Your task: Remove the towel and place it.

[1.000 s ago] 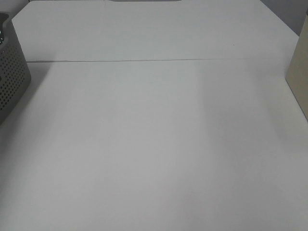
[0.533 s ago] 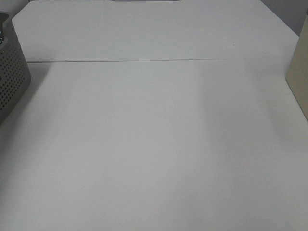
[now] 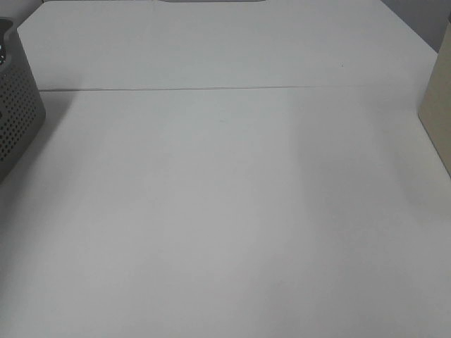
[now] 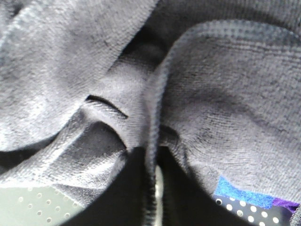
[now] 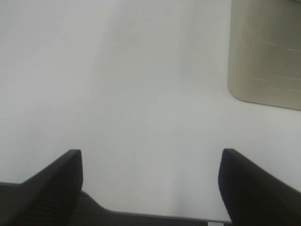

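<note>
The exterior high view is the same as a second ago: the white table [image 3: 225, 211] with its thin seam across the far part, the grey perforated basket [image 3: 17, 116] at 9 o'clock and a beige bin [image 3: 438, 105] at 3 o'clock have not shifted. The earlier pictures come from this view alone.

The towel [image 4: 84, 61] shows only in the left wrist view, where its dark charcoal terry folds fill nearly the whole picture. It lies bunched in the basket, whose holed wall [image 4: 28, 207] peeks out past the cloth on both sides of the gripper. The left gripper [image 4: 151, 188] is pressed into the heap with its two black fingers [image 4: 134, 188] closed tight on a raised ridge of the towel that runs up between them. The fingertips are buried in the pile, so how deep the pinch goes cannot be told. A blue and purple patch [image 4: 242, 194] sits by the perforated wall near the fingers (what it is cannot be made out).

The right gripper [image 5: 150, 188] hangs over the bare table with its fingers [image 5: 51, 188] spread wide and nothing between them. The rounded corner of the beige bin [image 5: 268, 52] lies ahead of it and off to one side, well apart from the fingers.
</note>
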